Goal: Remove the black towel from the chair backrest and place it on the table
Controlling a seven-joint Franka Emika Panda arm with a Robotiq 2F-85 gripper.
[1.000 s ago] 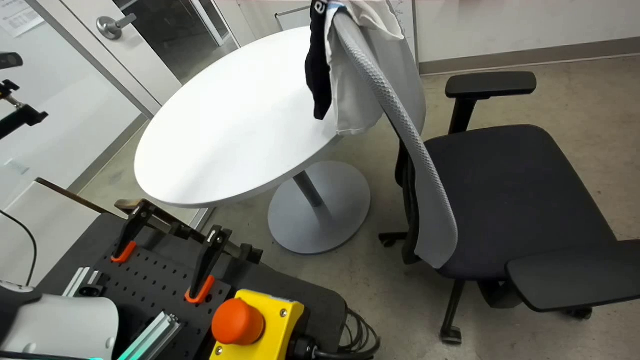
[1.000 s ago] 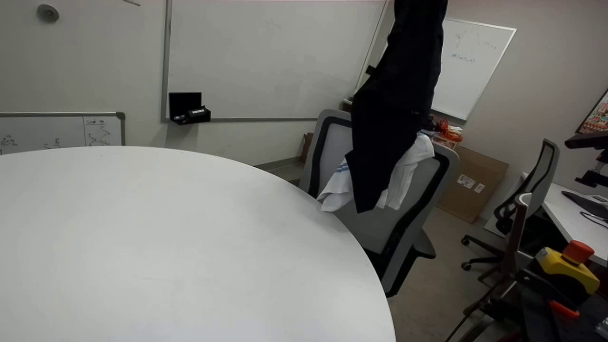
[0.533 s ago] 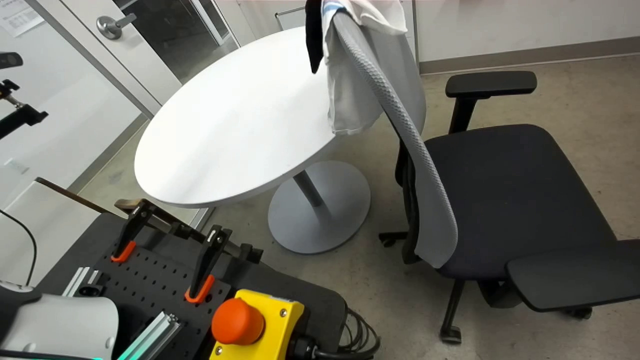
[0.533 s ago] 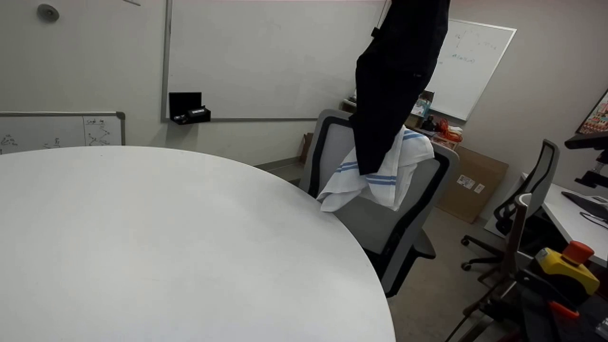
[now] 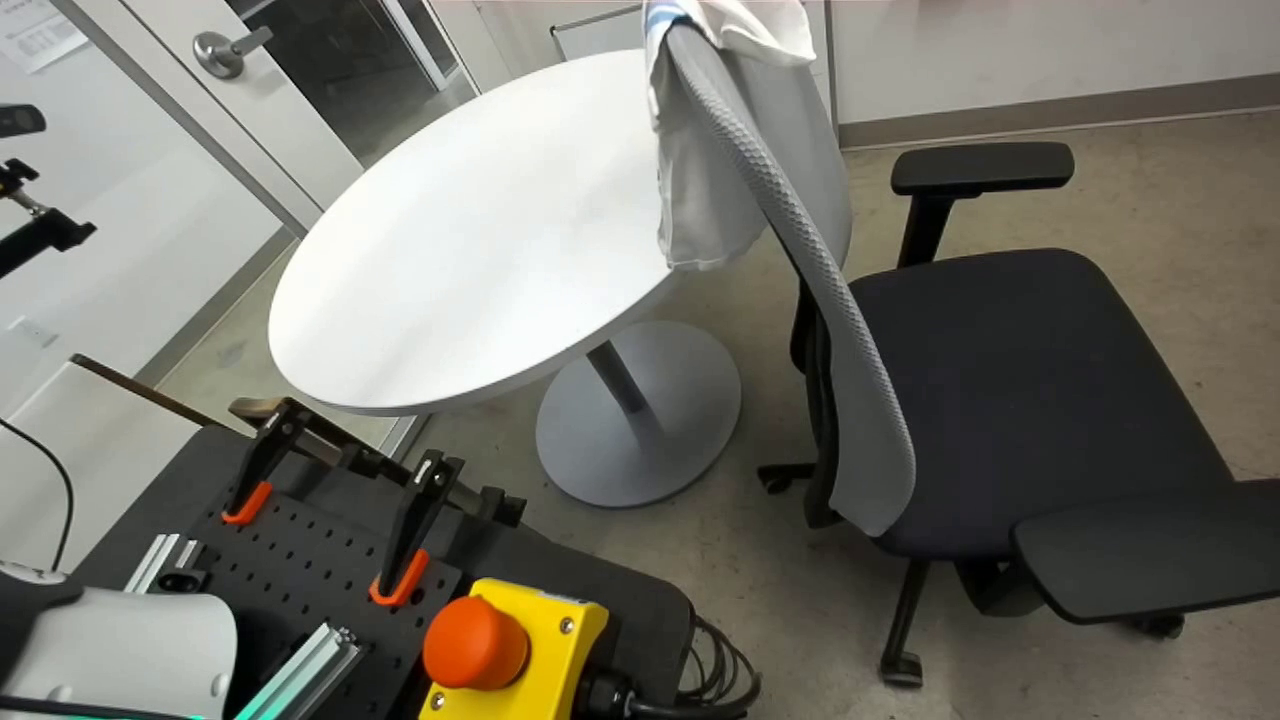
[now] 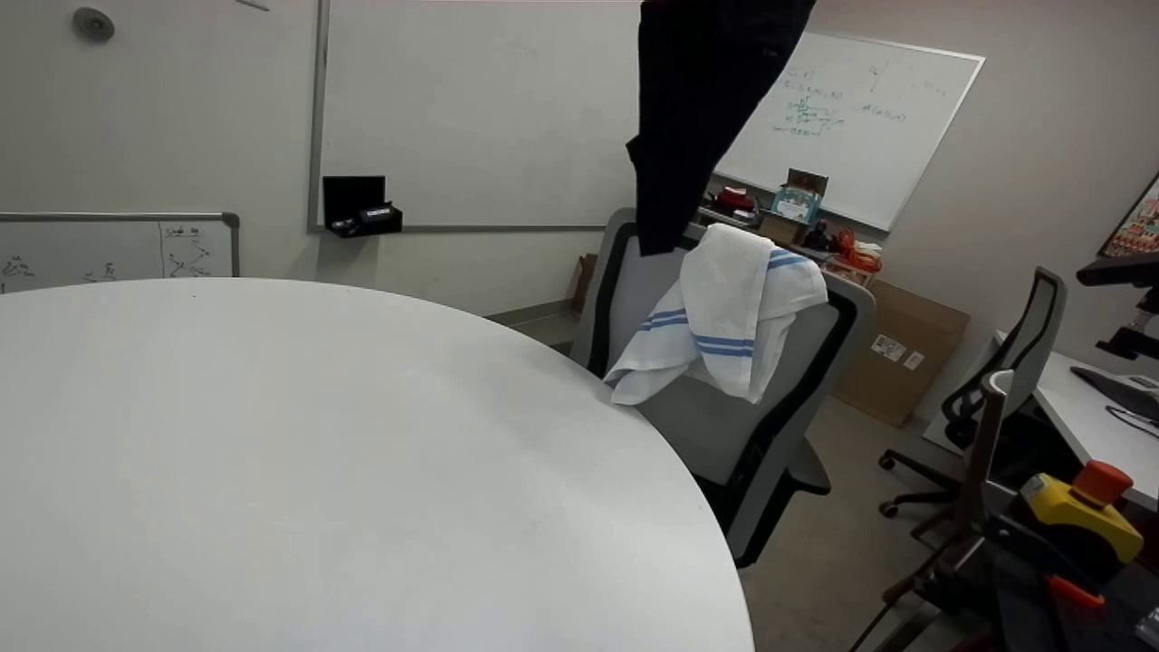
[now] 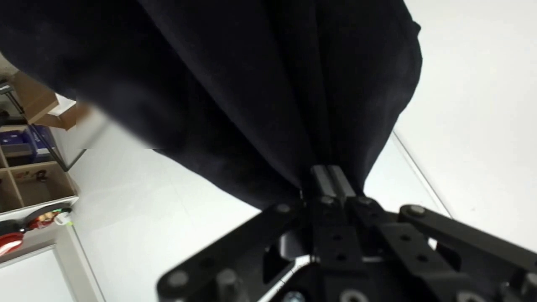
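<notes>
The black towel (image 6: 702, 109) hangs in long folds from above the top edge of an exterior view. Its lower tip overlaps the top of the light-grey chair backrest (image 6: 702, 435); I cannot tell whether they touch. The backrest also shows in the exterior view (image 5: 870, 440) where the towel is out of frame. My gripper (image 7: 331, 180) shows only in the wrist view, its fingers closed together on the black towel (image 7: 268, 84), which spreads out beyond them. The round white table (image 5: 450, 260) stands beside the chair and fills the front of an exterior view (image 6: 362, 471).
A white cloth with blue stripes (image 6: 724, 299) is draped over the backrest; it also shows in the exterior view (image 5: 705, 190). A black armrest (image 5: 980, 168) sticks out from the chair. A yellow emergency-stop box (image 5: 530, 640) and clamps (image 5: 415, 520) sit on the robot's mount.
The black towel has risen off the front of the backrest and shifted left in an exterior view, uncovering the striped cloth. It has left the frame of the exterior view facing the chair's seat.
</notes>
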